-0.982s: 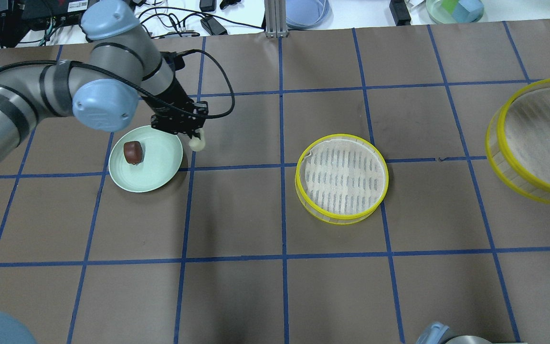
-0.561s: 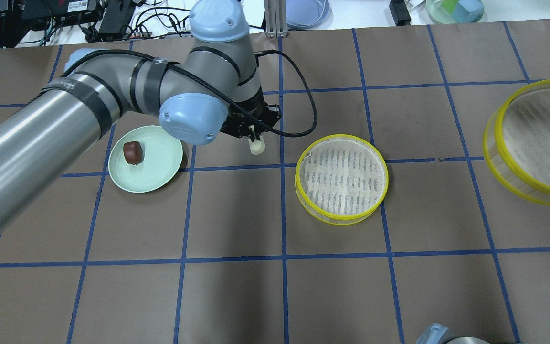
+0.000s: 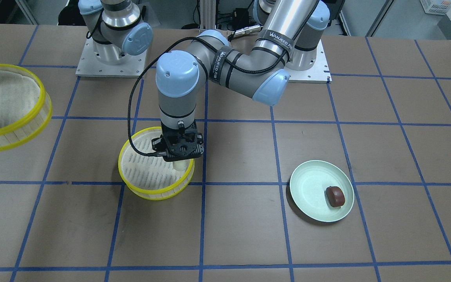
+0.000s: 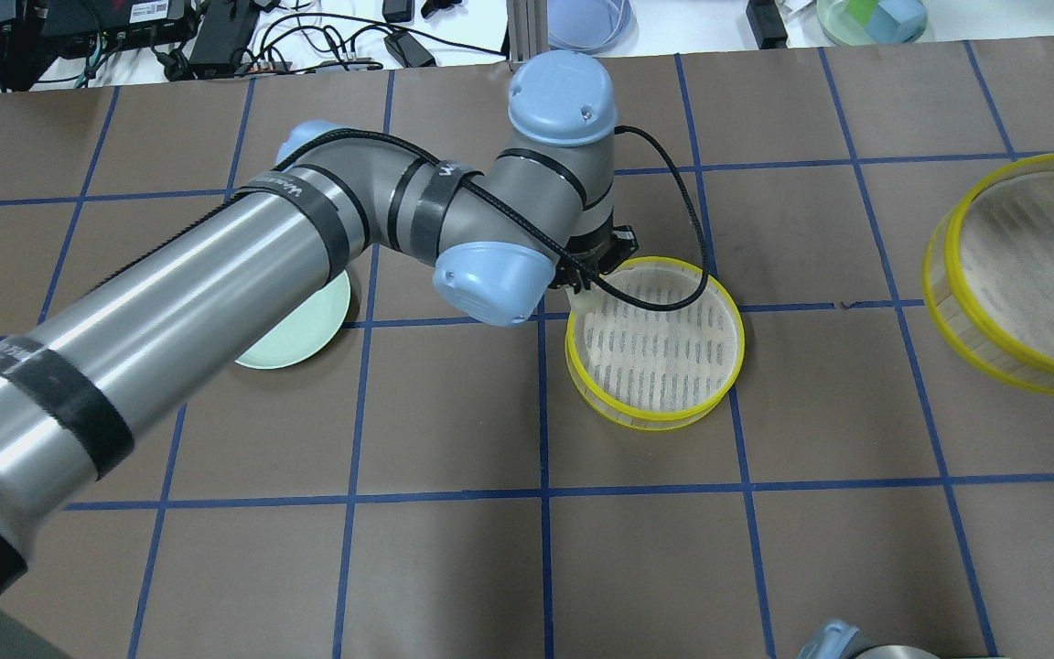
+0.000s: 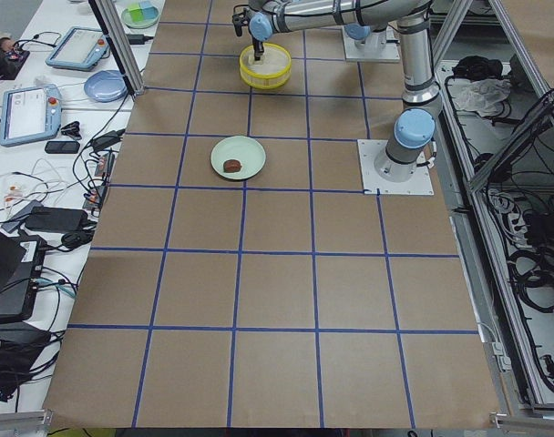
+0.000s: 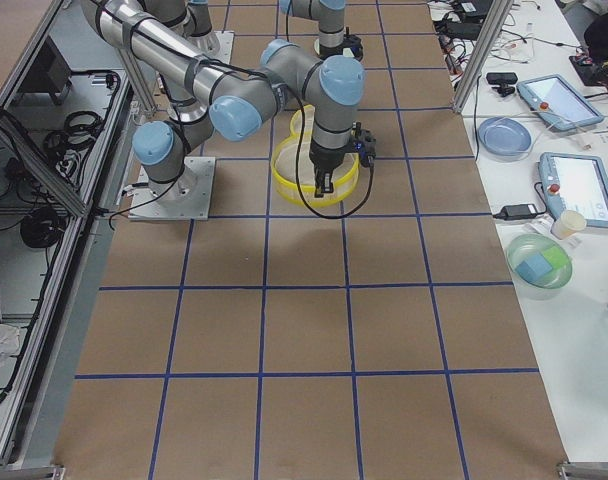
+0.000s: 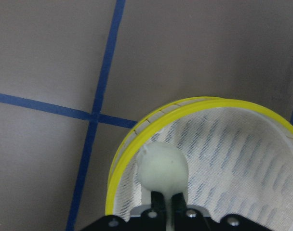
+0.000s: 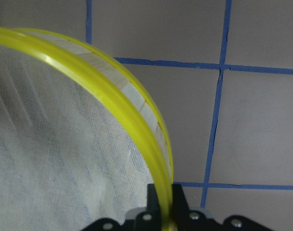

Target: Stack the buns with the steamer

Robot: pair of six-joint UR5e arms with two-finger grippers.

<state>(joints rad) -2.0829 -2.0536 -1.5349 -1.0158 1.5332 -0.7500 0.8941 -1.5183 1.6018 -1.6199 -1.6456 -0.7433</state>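
thing: small rounded pale cream-white bun (image 7: 162,168), smooth and domed | grip: pinched at the tips of the left gripper (image 7: 166,198) | place: just inside the left rim of the small yellow-rimmed cloth-lined steamer (image 4: 655,419) | other: right gripper (image 8: 165,204) clamped the rim of the large yellow-rimmed steamer (image 8: 113,91)

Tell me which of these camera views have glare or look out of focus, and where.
Overhead exterior: bright glare streaks run along the left arm and its metal tube, which hides most of the plate. Left wrist-mounted: the white bun close to the lens looks soft. Right wrist-mounted: the large steamer has a yellow rim that blurs nearest the lens.
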